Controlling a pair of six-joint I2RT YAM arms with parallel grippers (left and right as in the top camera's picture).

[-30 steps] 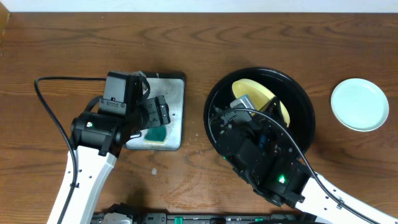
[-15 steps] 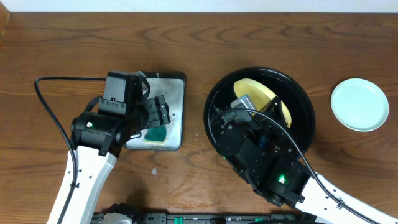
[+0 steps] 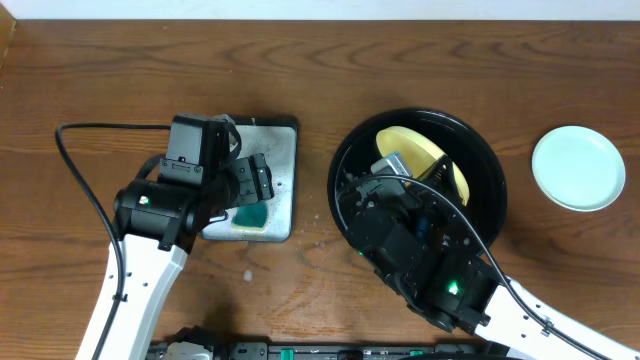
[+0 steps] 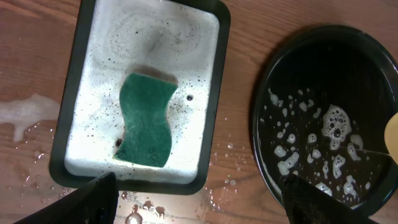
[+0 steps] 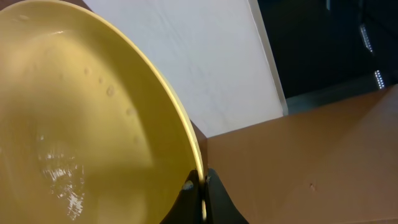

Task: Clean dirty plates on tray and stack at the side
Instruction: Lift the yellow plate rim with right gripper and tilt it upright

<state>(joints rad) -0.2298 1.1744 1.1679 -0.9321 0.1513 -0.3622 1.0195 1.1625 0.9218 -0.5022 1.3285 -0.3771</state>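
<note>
My right gripper [image 5: 200, 186] is shut on the rim of the pale yellow plate [image 5: 81, 124] and holds it tilted on edge over the round black tray [image 3: 485, 150]. In the overhead view the yellow plate [image 3: 405, 142] is partly hidden by the right arm. The black tray [image 4: 323, 74] holds foam spots. A pale mint-blue plate [image 3: 578, 168] lies on the table at the far right; I cannot tell whether another lies under it. My left gripper [image 4: 199, 205] is open and empty above the near rim of the soapy tray.
The rectangular silvery soapy tray [image 4: 155, 37] stands left of the black tray, with a green sponge [image 4: 146, 118] lying in its suds. Water and foam are splashed on the wood around it. A black cable [image 3: 80, 180] loops at the left.
</note>
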